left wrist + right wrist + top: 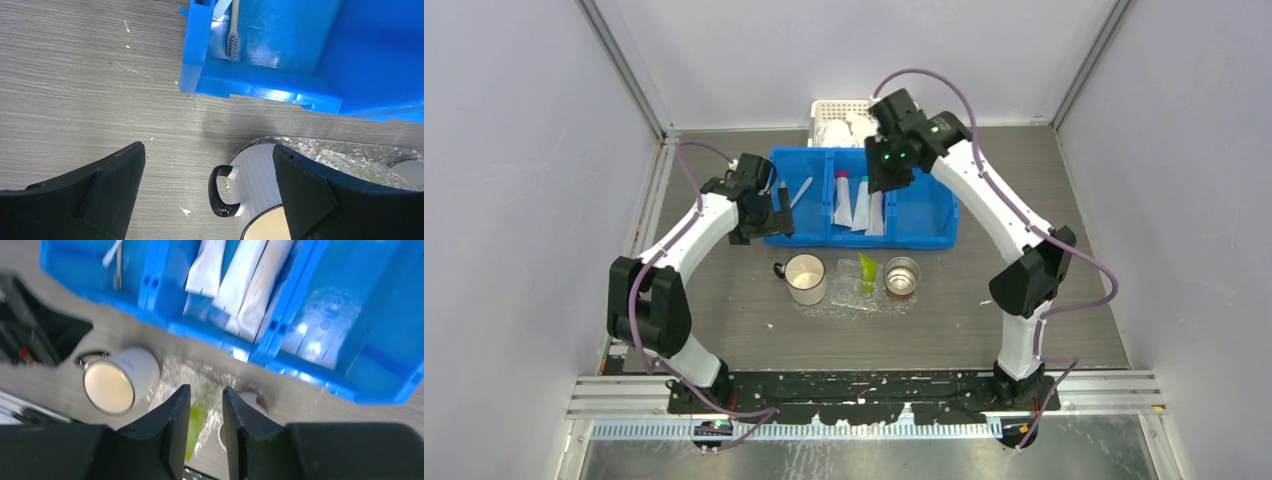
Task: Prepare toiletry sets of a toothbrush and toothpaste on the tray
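A white toothbrush (802, 192) (232, 45) lies in the left compartment of the blue bin. Three white toothpaste tubes (856, 205) (240, 280) lie in its middle compartment. The clear tray (852, 303) (345, 150) sits in front of the bin and holds a green toothpaste tube (867, 270) (196, 422). My left gripper (774, 218) (207, 150) hangs wide open and empty by the bin's front left corner, above bare table left of the tray. Over the middle compartment, my right gripper (884, 180) (206, 388) is narrowly open with nothing between its fingers.
A white mug (806, 278) (255, 175) (117, 382) with a black handle and a metal cup (902, 276) (252, 402) stand on the tray either side of the green tube. The blue bin (924, 215) (260, 82) (320, 340) has its right compartment bare. A white perforated basket (839, 110) stands behind it.
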`<state>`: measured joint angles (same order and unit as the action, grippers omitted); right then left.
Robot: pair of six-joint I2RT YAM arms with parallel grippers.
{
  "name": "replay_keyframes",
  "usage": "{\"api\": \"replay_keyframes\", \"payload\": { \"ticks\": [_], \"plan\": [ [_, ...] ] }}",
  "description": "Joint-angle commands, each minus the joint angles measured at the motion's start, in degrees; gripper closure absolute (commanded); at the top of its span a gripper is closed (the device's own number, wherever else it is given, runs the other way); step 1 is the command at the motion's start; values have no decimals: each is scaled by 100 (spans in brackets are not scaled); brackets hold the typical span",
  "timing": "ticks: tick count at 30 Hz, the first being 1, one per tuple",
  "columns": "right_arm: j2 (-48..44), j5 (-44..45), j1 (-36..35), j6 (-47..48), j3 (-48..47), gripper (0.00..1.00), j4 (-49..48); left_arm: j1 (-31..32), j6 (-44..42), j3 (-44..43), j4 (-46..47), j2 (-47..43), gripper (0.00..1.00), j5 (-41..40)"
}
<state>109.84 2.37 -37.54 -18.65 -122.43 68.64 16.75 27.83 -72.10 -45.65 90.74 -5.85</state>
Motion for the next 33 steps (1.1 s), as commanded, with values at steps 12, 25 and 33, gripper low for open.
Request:
{"api": "replay_keyframes", "payload": {
  "ticks": [12,25,33],
  "plan": [
    [2060,-705,576,-517,-747,39,-1533,-58,-52,-77,151,-211,0,-94],
    [3069,921,504,-853,-1272,44,-1393,-67,-42,21,211,-325,0,-5],
    [3445,641,493,-1090,-1258,45,-1382,-84,-52,72,253,-395,0,46]
  ]
}}
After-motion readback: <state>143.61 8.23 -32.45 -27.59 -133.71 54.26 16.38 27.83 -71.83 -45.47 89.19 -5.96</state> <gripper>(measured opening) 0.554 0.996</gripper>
